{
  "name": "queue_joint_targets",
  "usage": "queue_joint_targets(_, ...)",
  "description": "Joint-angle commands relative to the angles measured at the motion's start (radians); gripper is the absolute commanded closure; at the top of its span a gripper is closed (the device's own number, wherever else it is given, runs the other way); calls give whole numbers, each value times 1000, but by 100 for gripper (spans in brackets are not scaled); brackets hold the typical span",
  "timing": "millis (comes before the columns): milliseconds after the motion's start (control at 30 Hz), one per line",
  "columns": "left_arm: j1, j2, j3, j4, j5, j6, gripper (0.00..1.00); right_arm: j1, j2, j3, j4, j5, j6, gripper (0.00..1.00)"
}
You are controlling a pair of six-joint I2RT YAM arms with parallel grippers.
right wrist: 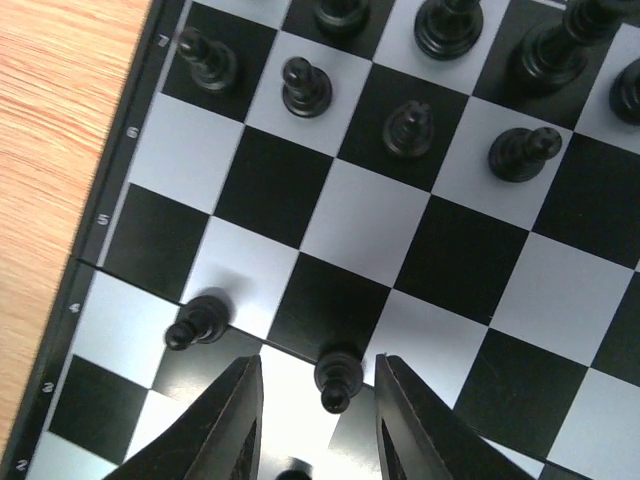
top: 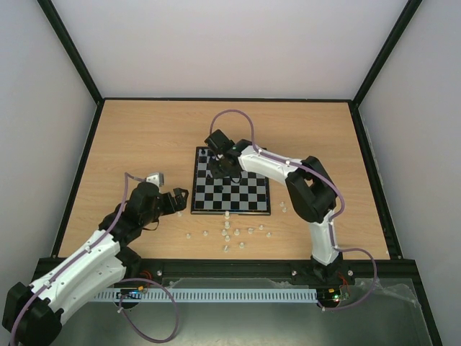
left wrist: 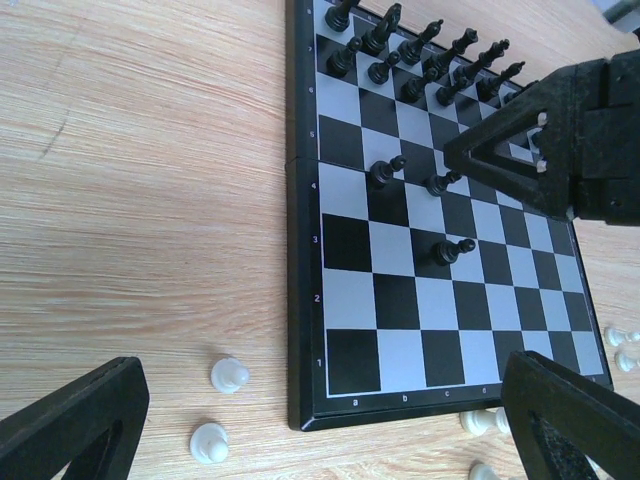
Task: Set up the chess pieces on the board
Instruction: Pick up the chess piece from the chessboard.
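Note:
The board (top: 252, 205) lies mid-table, with black chess pieces (left wrist: 420, 50) lined up on its two far rows. Three black pawns stand loose in the middle rows. My right gripper (right wrist: 318, 362) is low over the board's left side (top: 216, 170), and its fingers straddle one of these pawns (right wrist: 338, 376) with a small gap on each side. Another pawn (right wrist: 200, 322) stands just left of it. My left gripper (left wrist: 320, 425) hangs open over the board's near left corner (top: 180, 198), nothing in it. White pieces (top: 230, 231) lie scattered on the table in front of the board.
Two white pawns (left wrist: 229, 375) lie on the wood just left of the board's near corner, and more white pieces (left wrist: 480, 420) lie along its near edge. A black frame (top: 216, 265) and grey walls enclose the table.

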Motion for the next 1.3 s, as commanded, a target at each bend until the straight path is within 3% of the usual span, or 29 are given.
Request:
queue_joint_targets(0,4,-19,19,-3,-19,20,1,0,34,49,-89,44,-3,69)
queue_joint_targets(1033,4,-59,-14,-9,-26,-6,0,0,69,4,-102,1,-22,79)
queue_joint_targets(1267,3,-59,-16,-7,-26,-8,1,1,62,0,-102,15,-21,89)
